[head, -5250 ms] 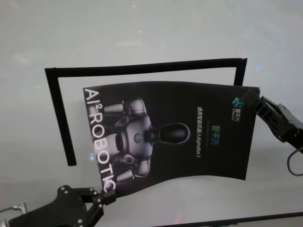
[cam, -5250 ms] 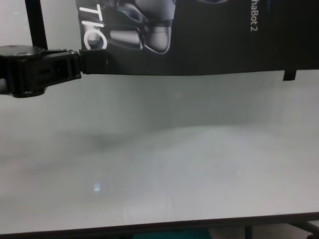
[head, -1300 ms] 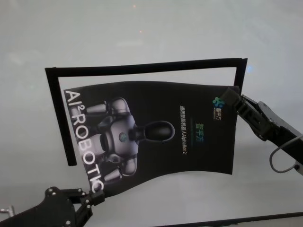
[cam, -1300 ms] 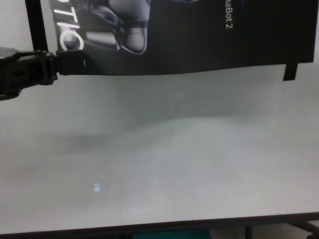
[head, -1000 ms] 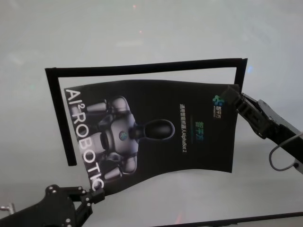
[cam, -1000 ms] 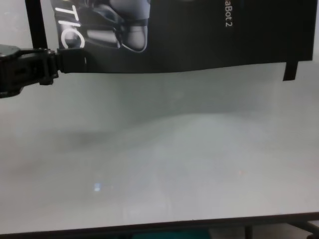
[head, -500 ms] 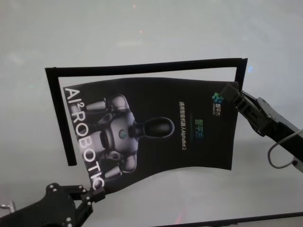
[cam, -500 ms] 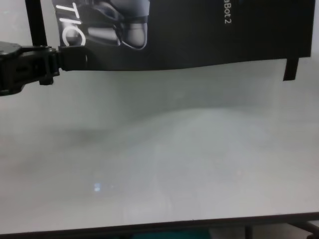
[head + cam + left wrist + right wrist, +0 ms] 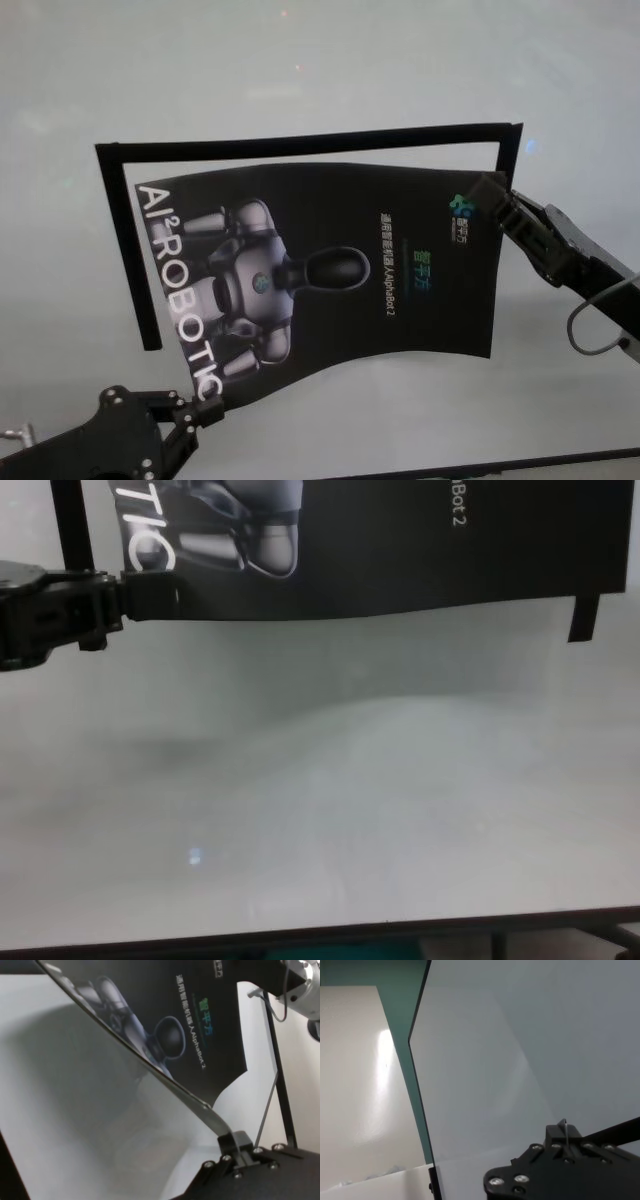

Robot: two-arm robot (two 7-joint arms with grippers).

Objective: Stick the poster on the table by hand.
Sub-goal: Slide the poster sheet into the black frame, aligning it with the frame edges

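The poster (image 9: 330,280), a glossy black sheet with a grey robot figure and white letters, hangs bowed above the pale table (image 9: 300,60). My left gripper (image 9: 205,412) is shut on its near left corner, by the end of the white lettering. My right gripper (image 9: 488,195) is shut on the far right corner beside the small logo. In the chest view the left gripper (image 9: 150,598) pinches the poster (image 9: 400,550) at its lower edge. The left wrist view shows the poster (image 9: 190,1025) curving away from the shut fingers (image 9: 235,1142).
Narrow black tape strips lie on the table as an open frame: a long far strip (image 9: 300,143), a left strip (image 9: 125,250) and a right strip (image 9: 512,150) partly under the poster. The table's dark front edge (image 9: 320,938) runs near me.
Both grippers carried the poster leftward into the taped frame over the last seconds. In the last second it stayed almost still. Both grips unchanged.
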